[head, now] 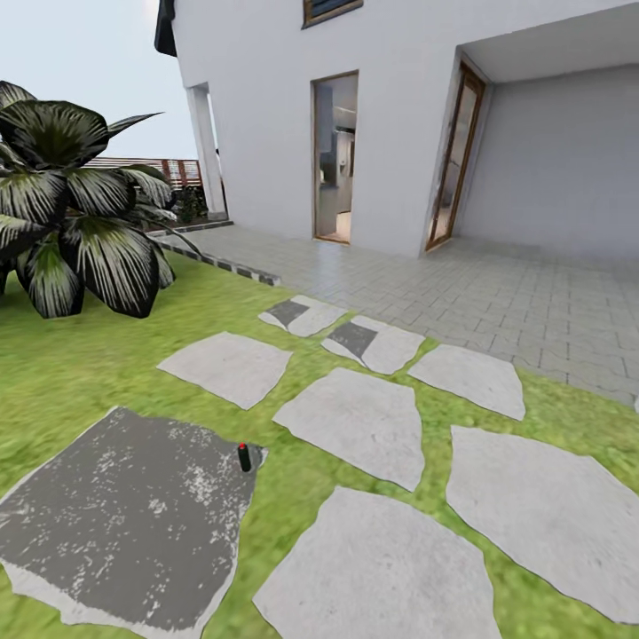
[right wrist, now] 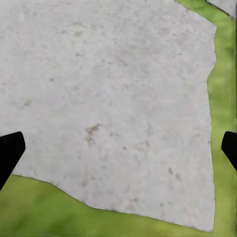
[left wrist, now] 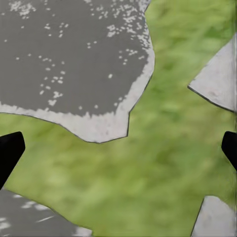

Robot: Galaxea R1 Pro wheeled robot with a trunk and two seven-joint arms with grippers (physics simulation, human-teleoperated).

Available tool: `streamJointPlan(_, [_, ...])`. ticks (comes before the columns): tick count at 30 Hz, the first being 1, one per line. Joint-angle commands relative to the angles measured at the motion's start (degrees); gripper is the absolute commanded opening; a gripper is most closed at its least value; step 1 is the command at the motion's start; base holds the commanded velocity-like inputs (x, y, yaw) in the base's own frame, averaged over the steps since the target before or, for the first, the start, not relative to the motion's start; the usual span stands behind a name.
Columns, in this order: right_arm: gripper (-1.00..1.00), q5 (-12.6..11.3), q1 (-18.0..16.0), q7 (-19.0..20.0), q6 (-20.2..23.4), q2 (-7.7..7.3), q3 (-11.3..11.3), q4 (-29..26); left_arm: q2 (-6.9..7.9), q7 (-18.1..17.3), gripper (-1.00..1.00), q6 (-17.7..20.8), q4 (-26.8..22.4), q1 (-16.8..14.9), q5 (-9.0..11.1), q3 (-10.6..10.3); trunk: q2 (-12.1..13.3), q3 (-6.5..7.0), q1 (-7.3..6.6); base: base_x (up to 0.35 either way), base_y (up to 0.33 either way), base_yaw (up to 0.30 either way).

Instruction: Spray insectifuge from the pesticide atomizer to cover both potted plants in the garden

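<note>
Down at the wrists, both claws are spread wide with nothing between the fingers. The left gripper [left wrist: 118, 148] shows only two black fingertips [left wrist: 10, 153] at opposite sides of its wrist view, hanging over lawn [left wrist: 163, 163]; a dark, speckled paver [left wrist: 69, 59] with a pale rim lies past them, and corners of lighter stones sit near. The right gripper [right wrist: 118, 150] is spread the same way, its fingertips [right wrist: 9, 153] dark at the frame sides, above a pale stone slab [right wrist: 108, 89] whose edge meets a strip of grass [right wrist: 49, 217].

Outward, in the head view, the pesticide atomizer [head: 244, 456] stands upright, a small dark bottle with a red top, at the right edge of a large dark grey paver [head: 124, 524], just beside the grass. Pale stepping stones [head: 355, 422] spread over the garden lawn [head: 80, 364] to its right and beyond, two of them partly shaded dark. A broad-leaved dark plant [head: 75, 213] grows at the left edge of the lawn. Farther off, a tiled grey patio [head: 461, 302] runs to a white house wall [head: 266, 98] with an open doorway [head: 335, 158] and a wood-framed door [head: 457, 155] at a recessed porch. A slatted wooden fence [head: 146, 167] shows behind the plant, under a pale sky.
</note>
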Motion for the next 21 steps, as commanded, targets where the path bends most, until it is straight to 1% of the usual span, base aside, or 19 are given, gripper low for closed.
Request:
streamJointPlan(1, [1.0, 0.0, 0.0, 0.0, -0.2, 0.01, 0.0, 0.1, 0.01, 0.1, 1.0, -0.2, 0.0, 0.0, 0.0, 0.0, 0.0, -0.05, 0.02, 0.281, -0.166, 0.0])
streamJointPlan(21, [1.0, 0.1, 0.0, -0.1, -0.2, 0.02, 0.0, 0.1, 0.01, 0.1, 1.0, -0.2, 0.0, 0.0, 0.0, 0.0, 0.0, -0.05, 0.02, 0.276, -0.17, 0.0])
